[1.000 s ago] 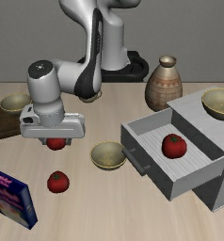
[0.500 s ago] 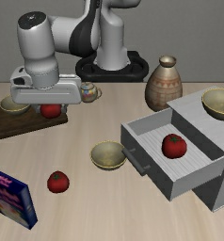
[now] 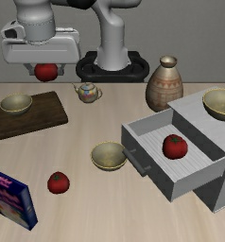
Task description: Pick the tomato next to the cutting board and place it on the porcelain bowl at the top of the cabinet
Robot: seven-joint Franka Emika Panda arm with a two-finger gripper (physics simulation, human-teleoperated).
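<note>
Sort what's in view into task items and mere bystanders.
Job: gripper, held tomato, cabinet-top bowl, cabinet, cutting board.
Lying about: drawer tomato, table tomato, table bowl, board bowl, teapot, jug, box.

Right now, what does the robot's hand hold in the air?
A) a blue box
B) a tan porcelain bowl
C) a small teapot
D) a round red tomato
D: the hand is shut on a round red tomato, held well above the light wooden table.
</note>
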